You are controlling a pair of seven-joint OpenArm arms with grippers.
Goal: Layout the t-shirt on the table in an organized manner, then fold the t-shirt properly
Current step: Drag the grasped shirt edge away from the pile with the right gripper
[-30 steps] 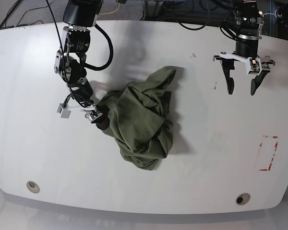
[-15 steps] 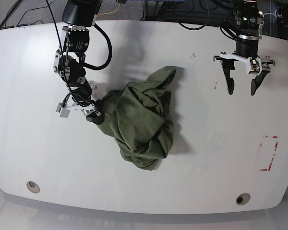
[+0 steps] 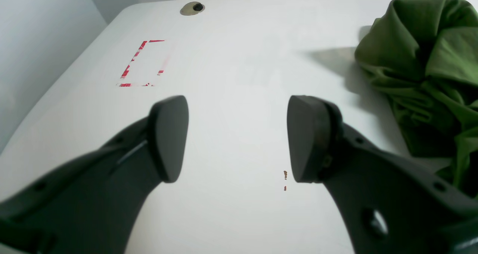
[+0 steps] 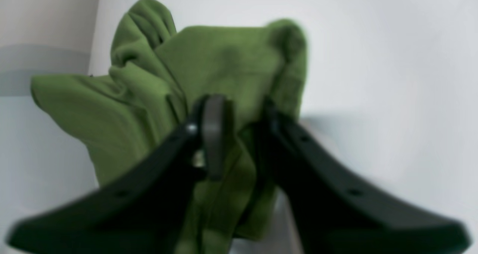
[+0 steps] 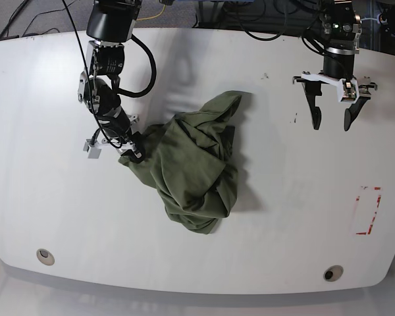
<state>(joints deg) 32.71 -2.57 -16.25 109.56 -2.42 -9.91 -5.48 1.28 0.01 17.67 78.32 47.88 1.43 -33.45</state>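
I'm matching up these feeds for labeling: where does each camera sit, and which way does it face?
Base: overhead, looking down on the table; shows both arms, right gripper and left gripper.
Left wrist: behind open fingers, facing the red mark.
Right wrist: behind fingers closing on the t-shirt.
All share the t-shirt.

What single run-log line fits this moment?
right hand: closing on crumpled olive-green cotton t-shirt | left hand: open, empty | glossy white table
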